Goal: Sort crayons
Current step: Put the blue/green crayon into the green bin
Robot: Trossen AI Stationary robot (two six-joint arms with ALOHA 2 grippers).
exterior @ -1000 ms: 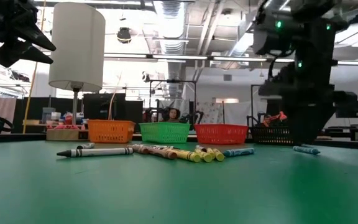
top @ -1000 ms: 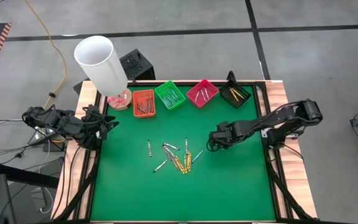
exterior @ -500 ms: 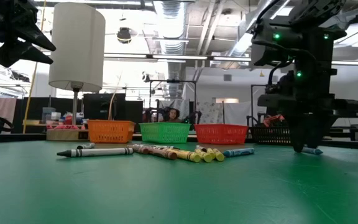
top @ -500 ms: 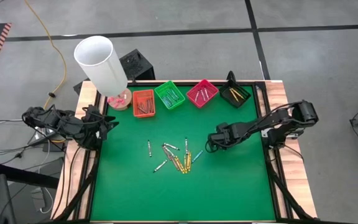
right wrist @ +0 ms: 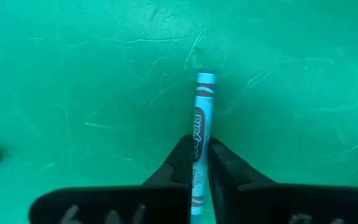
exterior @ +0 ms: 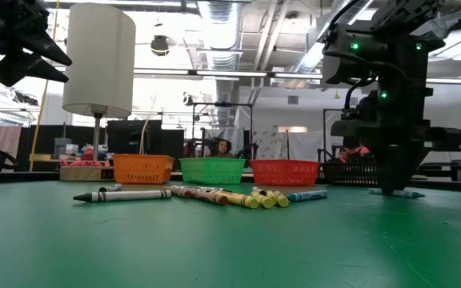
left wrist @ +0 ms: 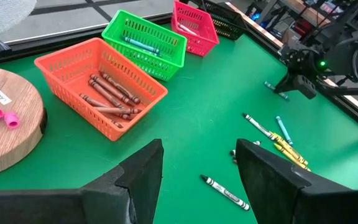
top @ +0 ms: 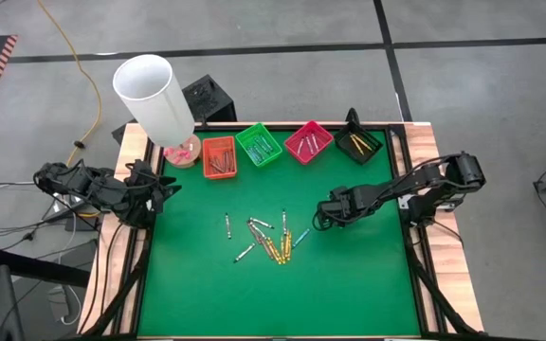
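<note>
Several crayons (top: 271, 239) lie loose in the middle of the green mat (top: 368, 284). They also show in the low view (exterior: 214, 194). One blue crayon (right wrist: 202, 112) lies apart, to their right, flat on the mat. My right gripper (top: 320, 220) is down at the mat and shut on it, as the low view (exterior: 392, 190) also shows. My left gripper (left wrist: 197, 168) is open and empty, held above the table's left edge (top: 171, 187). My right gripper pinches the blue crayon's wrapped shaft (right wrist: 199, 146) between its two fingertips, one on each long side. The fingers come from above, pointing down. The crayon lies flat on the mat, one end (right wrist: 206, 78) reaching out past the fingertips.
Four small trays stand along the far edge: orange (top: 219, 156) with brown crayons, green (top: 259, 144), pink (top: 309, 141) and black (top: 359, 142). A white lamp shade (top: 153, 95) stands over a wooden disc (top: 183, 152) at the far left. The near third of the mat is bare.
My right gripper has gone down to the mat, onto the blue crayon lying apart from the pile. The crayon has stayed flat on the mat.
</note>
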